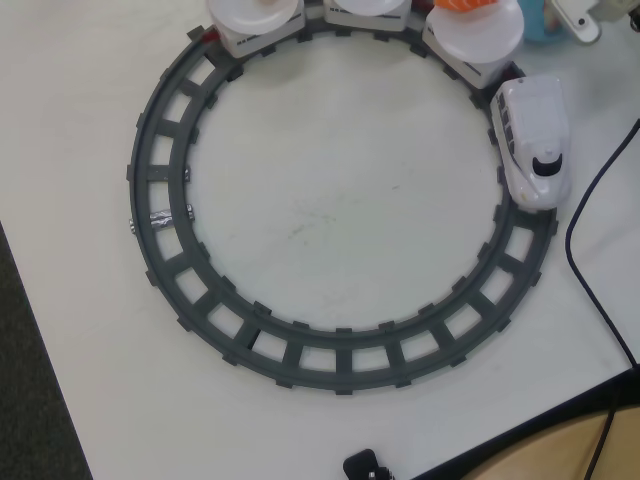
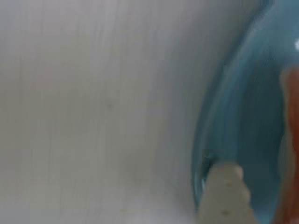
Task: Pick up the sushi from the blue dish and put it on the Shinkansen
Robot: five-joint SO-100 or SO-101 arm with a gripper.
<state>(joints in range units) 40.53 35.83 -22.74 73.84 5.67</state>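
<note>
End effector [image 2: 226, 196] is hovering at the blue dish [image 2: 233, 116] rim, grip unclear; it should be centring over the sushi [image 2: 290, 140].

The overhead view looks straight down from high up on the ring track [image 1: 340, 350], with the Shinkansen [image 1: 533, 140] at its upper right. The wrist view sits blurringly close above the blue dish [image 2: 233, 116] and bare worktop [image 2: 93, 112]; both views share the worktop.

blurred claw finger [image 2: 225, 196] touching the blue dish [image 2: 243, 116] rim on table [image 2: 93, 112].
</note>
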